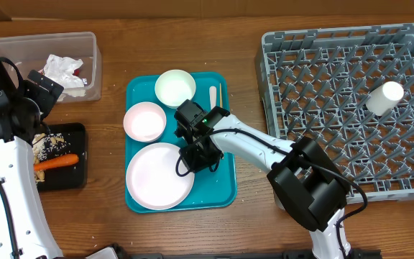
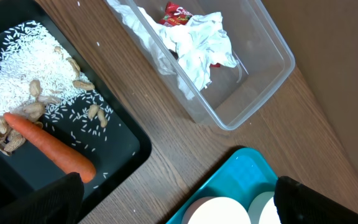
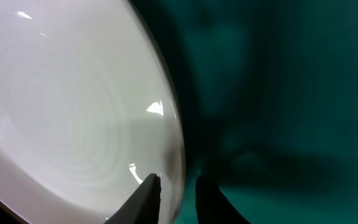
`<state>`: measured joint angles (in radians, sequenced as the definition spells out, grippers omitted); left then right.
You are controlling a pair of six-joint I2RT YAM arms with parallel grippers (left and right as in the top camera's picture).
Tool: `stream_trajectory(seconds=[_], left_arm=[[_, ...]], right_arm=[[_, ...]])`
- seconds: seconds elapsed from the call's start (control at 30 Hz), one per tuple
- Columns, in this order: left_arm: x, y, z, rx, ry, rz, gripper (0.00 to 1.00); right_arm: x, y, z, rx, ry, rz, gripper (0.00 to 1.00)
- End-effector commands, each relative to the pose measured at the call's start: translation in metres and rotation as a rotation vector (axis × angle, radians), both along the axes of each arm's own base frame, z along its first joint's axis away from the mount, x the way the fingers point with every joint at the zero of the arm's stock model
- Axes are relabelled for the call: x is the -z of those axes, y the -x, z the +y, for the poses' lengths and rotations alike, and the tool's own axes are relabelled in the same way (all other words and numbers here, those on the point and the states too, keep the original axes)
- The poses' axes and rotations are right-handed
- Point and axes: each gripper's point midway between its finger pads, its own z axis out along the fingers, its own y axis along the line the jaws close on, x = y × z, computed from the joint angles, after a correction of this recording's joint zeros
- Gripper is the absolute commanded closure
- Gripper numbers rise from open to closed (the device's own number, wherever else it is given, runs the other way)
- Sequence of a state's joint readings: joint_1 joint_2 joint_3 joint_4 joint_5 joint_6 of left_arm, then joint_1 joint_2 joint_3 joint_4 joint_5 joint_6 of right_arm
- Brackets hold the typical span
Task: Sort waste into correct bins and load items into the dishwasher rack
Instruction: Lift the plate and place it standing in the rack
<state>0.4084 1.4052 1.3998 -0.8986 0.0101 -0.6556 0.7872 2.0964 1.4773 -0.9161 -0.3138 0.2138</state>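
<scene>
1. Right gripper (image 1: pixel 197 154): I see its 2 fingers narrowly apart, one on each side of the rim of the white plate (image 1: pixel 157 176) on the teal tray (image 1: pixel 221 191). I cannot tell whether they clamp it.
2. Left gripper (image 2: pixel 179 202): jaws fully spread, holding nothing, near the black tray (image 2: pixel 123 152) and the clear tub (image 2: pixel 253 93).
3. Carrot (image 1: pixel 56 162) and rice (image 2: pixel 17 68) lie in the black tray; napkins (image 1: pixel 63 68) lie in the clear tub.
4. 1 white cup (image 1: pixel 384 98) lies in the rack (image 1: pixel 322 108).
</scene>
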Motion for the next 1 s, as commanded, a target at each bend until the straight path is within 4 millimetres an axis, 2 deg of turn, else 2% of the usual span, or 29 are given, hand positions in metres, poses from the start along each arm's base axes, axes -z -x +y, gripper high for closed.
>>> stream_trajectory(seconds=[0.0, 0.1, 0.2, 0.37, 0.47, 0.57, 0.6, 0.67, 0.73, 0.8, 0.83, 0.87, 0.9, 0.97], left_arm=[[-0.002, 0.001, 0.003, -0.020, -0.007, -0.005, 0.00], [-0.002, 0.001, 0.004, -0.021, -0.007, -0.005, 0.00], [-0.002, 0.001, 0.003, -0.020, -0.006, -0.003, 0.00], [-0.002, 0.002, 0.003, -0.020, -0.005, -0.001, 0.00], [-0.002, 0.002, 0.003, -0.020, -0.006, -0.001, 0.00], [-0.002, 0.002, 0.003, -0.020, -0.005, -0.001, 0.00], [-0.002, 0.002, 0.003, -0.020, -0.006, -0.001, 0.00], [-0.002, 0.002, 0.003, -0.020, -0.006, -0.001, 0.00], [-0.002, 0.002, 0.003, -0.020, -0.006, -0.001, 0.00], [-0.002, 0.002, 0.003, -0.020, -0.005, -0.001, 0.00], [-0.002, 0.002, 0.003, -0.020, -0.006, -0.001, 0.00], [-0.002, 0.002, 0.003, -0.020, -0.005, -0.001, 0.00], [-0.002, 0.002, 0.003, -0.020, -0.005, -0.001, 0.00], [-0.002, 0.002, 0.003, -0.020, -0.005, -0.001, 0.00]], right_arm=[[0.001, 0.003, 0.000, -0.005, 0.005, 0.008, 0.96], [-0.001, -0.001, -0.002, 0.001, 0.004, 0.006, 0.96], [-0.008, -0.005, -0.013, 0.016, 0.027, 0.028, 0.96], [-0.035, -0.018, -0.036, 0.015, 0.038, 0.037, 0.96], [-0.063, -0.037, -0.056, 0.066, 0.039, -0.021, 0.96], [-0.106, -0.059, -0.085, 0.154, 0.012, -0.104, 0.96], [-0.123, -0.068, -0.102, 0.201, 0.003, -0.147, 0.96], [-0.145, -0.082, -0.131, 0.274, 0.007, -0.215, 0.96], [-0.175, -0.101, -0.182, 0.409, 0.045, -0.330, 0.96], [-0.192, -0.112, -0.220, 0.501, 0.087, -0.409, 0.96], [-0.202, -0.119, -0.245, 0.570, 0.118, -0.457, 0.96], [-0.218, -0.132, -0.292, 0.743, 0.183, -0.544, 0.96], [-0.228, -0.140, -0.325, 0.847, 0.230, -0.604, 0.96], [-0.237, -0.149, -0.363, 0.940, 0.305, -0.678, 0.96]])
